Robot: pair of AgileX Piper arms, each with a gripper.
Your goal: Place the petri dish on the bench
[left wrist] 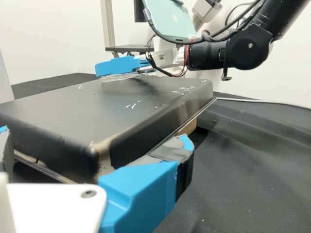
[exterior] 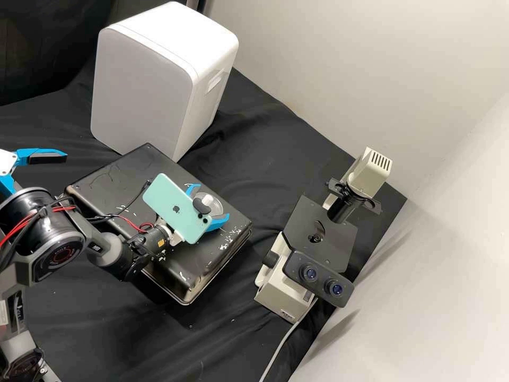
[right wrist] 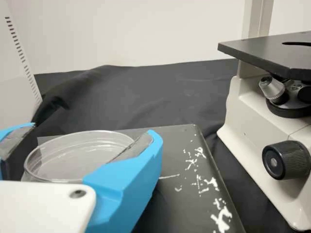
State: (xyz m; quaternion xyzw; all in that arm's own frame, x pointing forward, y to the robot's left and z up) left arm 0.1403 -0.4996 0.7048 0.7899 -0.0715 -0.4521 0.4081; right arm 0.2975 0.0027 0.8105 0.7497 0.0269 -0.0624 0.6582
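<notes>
A clear petri dish (exterior: 216,200) rests on top of a scuffed black box (exterior: 122,180) in the middle of the bench. My right gripper (exterior: 213,203) is shut on the dish, one blue finger on each side of its wall. In the right wrist view the dish (right wrist: 77,155) sits between the fingers of that gripper (right wrist: 90,133), on the box top (right wrist: 194,194). My left gripper (exterior: 45,170) stands open at the far left, beside the box's left corner. From the left wrist, the box (left wrist: 97,107) lies close in front of the open left gripper (left wrist: 95,136).
A microscope (exterior: 313,249) stands to the right of the box, close to the wall; it shows in the right wrist view (right wrist: 272,145) too. A white appliance (exterior: 159,79) sits behind the box. Black cloth (exterior: 254,138) covers the bench between them.
</notes>
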